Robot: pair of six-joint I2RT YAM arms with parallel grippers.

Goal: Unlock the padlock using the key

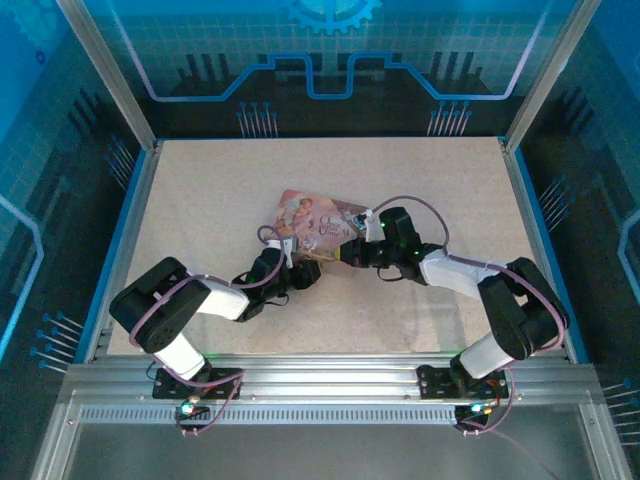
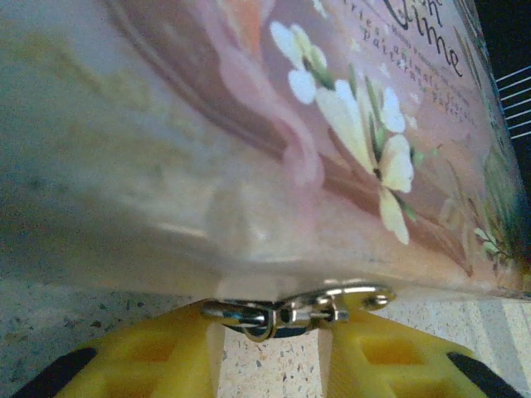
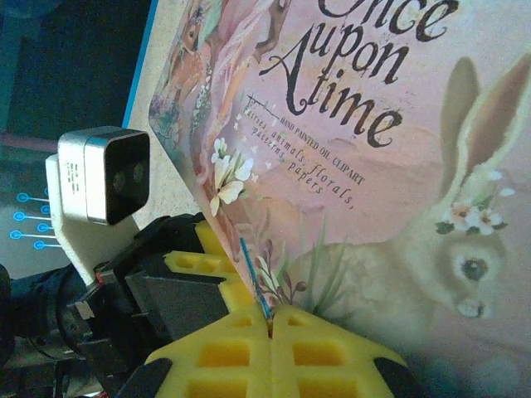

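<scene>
The pink illustrated tin point(image 1: 310, 215) lies mid-table, and both grippers meet at its near edge. In the left wrist view the tiny padlock point(image 2: 282, 319) hangs under the tin's point(image 2: 249, 124) rim as a silvery loop with a dark body behind it. My left gripper point(image 2: 272, 325) is open, its yellow fingers point(image 2: 166, 356) either side of the padlock with a gap between them. My right gripper point(image 3: 271, 313) is shut on a thin bluish-silver strip point(image 3: 253, 274) that looks like the key edge-on. The strip points along the tin's point(image 3: 373, 166) side.
The left arm's yellow finger point(image 3: 195, 257) and wrist camera point(image 3: 104, 174) sit close beside the right gripper's tips. A silvery tab with a hole point(image 2: 365, 294) juts from the tin beside the padlock. Speckled table point(image 1: 200, 200) stretches around the tin, ringed by frame rails point(image 1: 130, 230).
</scene>
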